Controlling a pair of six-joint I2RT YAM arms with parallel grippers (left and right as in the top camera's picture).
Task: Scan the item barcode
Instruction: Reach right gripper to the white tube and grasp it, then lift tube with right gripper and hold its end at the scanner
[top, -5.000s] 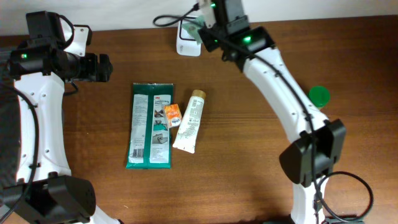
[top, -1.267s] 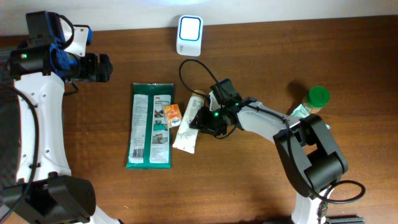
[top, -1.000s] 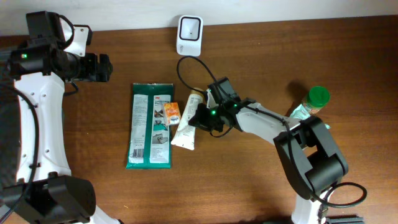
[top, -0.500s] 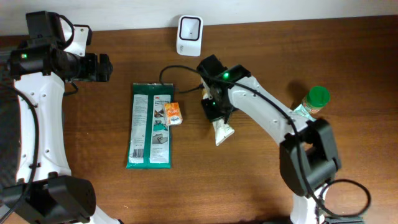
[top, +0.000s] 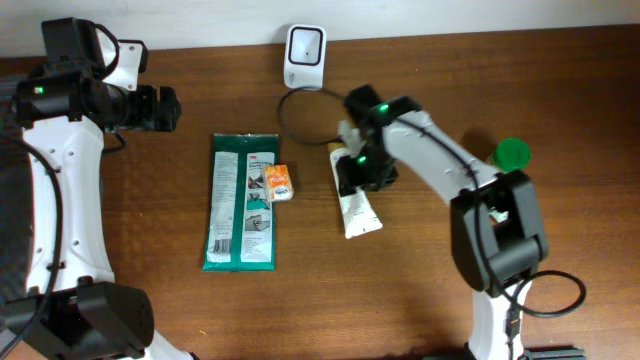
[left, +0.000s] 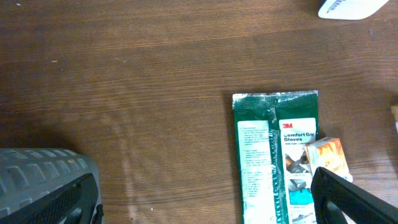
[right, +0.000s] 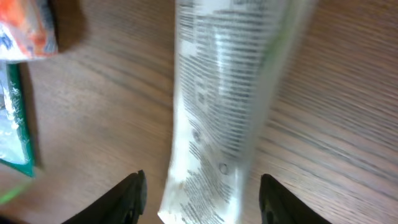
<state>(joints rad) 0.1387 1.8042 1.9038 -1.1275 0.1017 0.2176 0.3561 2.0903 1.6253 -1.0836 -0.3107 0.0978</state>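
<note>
One item concerns this step: the tube (top: 357, 208), lying flat on the table (top: 420, 290) just right of centre. In the overhead view its long axis runs nearly 12 to 6, with the cap end toward 12 and the crimped end toward 6, leaning slightly to 5.

The right gripper (top: 362, 172) stands directly over the upper half of the tube. In the wrist view its fingers (right: 132, 194) straddle the tube, one on each side, with bare wood showing between the left finger and the tube's edge. The jaws stand parted and grip nothing. The tube rests on the wood, printed face up. The print is blurred, and no barcode can be made out.

The scanner (top: 305, 45) sits at the far edge, at about 11 o'clock from the tube and well apart from it. A loop of black cable (top: 298, 108) lies between the two.

The left gripper (top: 166, 108) hangs spread wide and empty at about 10 o'clock from the tube, well apart. The right arm is plainly the nearer.

Judgement: the jaws already lie across the tube's short axis, so closing there should give a fair grip. The carry would then run toward 11, and the printed face would need presenting to the scanner window.

Risk: the cable loop lies in that path and could be snagged.
</note>
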